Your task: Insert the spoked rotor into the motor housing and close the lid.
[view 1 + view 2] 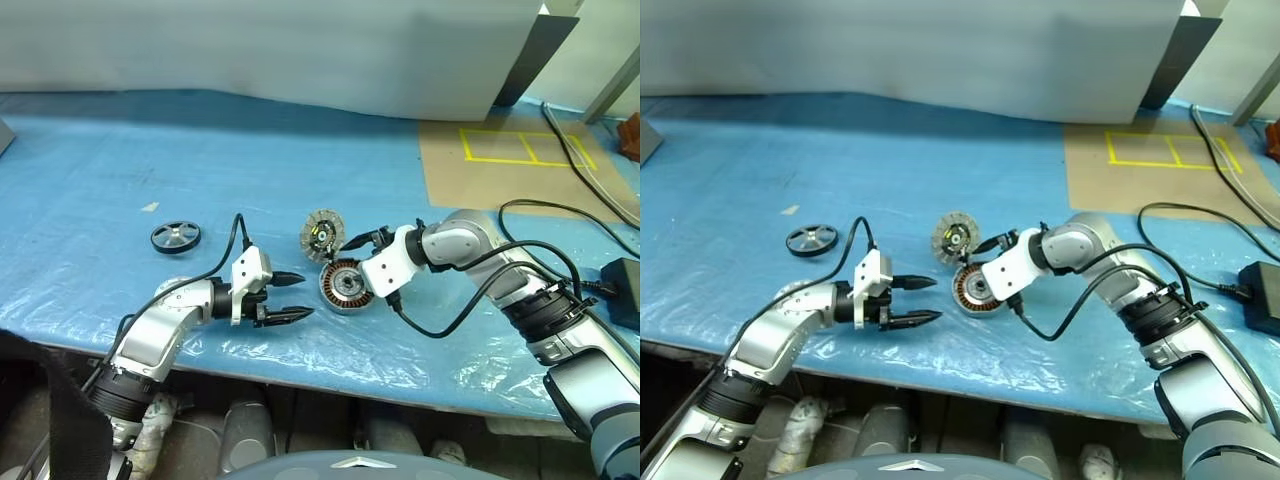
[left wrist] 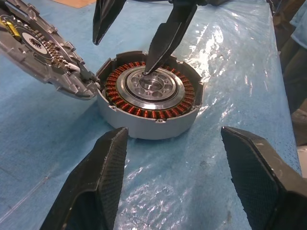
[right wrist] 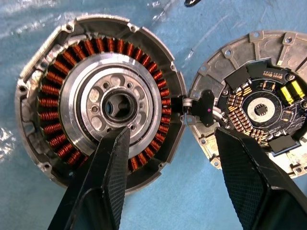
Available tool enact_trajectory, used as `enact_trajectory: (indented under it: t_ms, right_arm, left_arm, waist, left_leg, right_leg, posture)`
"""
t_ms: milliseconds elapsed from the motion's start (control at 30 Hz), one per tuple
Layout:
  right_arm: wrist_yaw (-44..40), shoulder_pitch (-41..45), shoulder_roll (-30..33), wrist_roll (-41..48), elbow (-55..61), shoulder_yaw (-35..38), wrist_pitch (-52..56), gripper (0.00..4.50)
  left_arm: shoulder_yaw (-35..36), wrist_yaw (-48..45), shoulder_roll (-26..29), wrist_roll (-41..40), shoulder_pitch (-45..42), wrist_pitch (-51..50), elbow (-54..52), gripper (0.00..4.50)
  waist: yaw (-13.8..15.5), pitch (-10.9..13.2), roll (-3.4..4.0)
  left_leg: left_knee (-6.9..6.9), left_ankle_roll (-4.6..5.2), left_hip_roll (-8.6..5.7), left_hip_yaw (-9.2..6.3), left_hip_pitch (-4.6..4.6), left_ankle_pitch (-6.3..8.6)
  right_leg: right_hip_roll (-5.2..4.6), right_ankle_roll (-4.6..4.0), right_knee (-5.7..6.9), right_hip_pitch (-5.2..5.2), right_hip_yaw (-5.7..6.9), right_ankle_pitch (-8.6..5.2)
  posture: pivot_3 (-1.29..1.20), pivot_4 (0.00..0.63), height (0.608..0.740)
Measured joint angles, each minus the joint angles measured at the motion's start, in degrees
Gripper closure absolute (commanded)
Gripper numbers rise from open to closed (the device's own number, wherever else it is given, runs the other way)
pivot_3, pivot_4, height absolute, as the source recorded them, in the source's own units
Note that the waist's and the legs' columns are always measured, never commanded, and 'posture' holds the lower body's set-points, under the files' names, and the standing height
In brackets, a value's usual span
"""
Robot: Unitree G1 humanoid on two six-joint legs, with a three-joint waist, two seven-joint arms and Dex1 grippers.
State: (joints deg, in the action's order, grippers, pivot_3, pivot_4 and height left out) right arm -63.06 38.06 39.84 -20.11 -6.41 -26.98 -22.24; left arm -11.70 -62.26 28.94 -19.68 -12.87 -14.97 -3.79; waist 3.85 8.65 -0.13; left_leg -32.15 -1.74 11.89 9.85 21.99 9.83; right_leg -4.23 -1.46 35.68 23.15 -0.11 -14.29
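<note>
Basically nothing seated yet: spoked rotor [image 1: 175, 237] sits untouched far left on the bench [image 1: 90, 160]; left gripper [image 1: 290, 296] jaws apart, empty; motor housing [image 1: 344, 285] open (lid [image 1: 321, 235] flipped back); right gripper [image 2: 128, 48] jaws apart over it.

Arms: silver-grey rounded shells, black ribbed joint collars, white wrist blocks. Left gripper [image 1: 297, 296], right gripper [image 3: 172, 158]: two black tapered fingers each (textured pads). Black cables looped along both forearms.
</note>
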Motion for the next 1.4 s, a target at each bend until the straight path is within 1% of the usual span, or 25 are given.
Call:
enact_trajectory:
  t_ms: [500, 933, 1400]
  right_arm:
    - [-1.2, 1.3, 0.0, -0.4, 1.1, -0.6, -3.2, 1.58]
    - [-1.8, 1.4, -0.8, -1.6, 1.6, -2.6, -6.2, 1.58]
    - [1.5, 2.4, -1.3, -5.9, -1.3, -3.1, -10.6, 1.58]
  left_arm:
    - [0.0, 0.1, 0.0, 0.0, 0.3, 0.0, -0.1, 1.22]
    - [0.0, 0.3, 0.0, 0.0, 0.5, 0.0, -0.1, 1.22]
    - [0.0, 0.3, 0.1, 0.0, 0.6, 0.0, -0.2, 1.22]
  waist:
    - [-0.1, 0.0, -0.01]
    - [-0.1, 0.0, -0.02]
    - [-0.1, 0.0, -0.02]
  left_leg:
    - [0.00, 0.01, 0.01, 0.00, 0.00, 0.01]
    - [0.00, 0.01, 0.01, 0.00, 0.00, 0.01]
    - [-0.01, 0.01, 0.00, 0.00, -0.01, 0.01]
  right_leg:
    - [0.01, 0.00, 0.00, 0.00, 0.00, 0.00]
    - [0.00, 0.00, 0.00, 0.00, 0.00, 0.00]
    - [0.00, 0.00, 0.01, 0.00, -0.01, 0.00]
  posture:
    - [0.00, 0.150, 0.740]
    - [0.00, 0.150, 0.740]
    - [0.00, 0.150, 0.740]
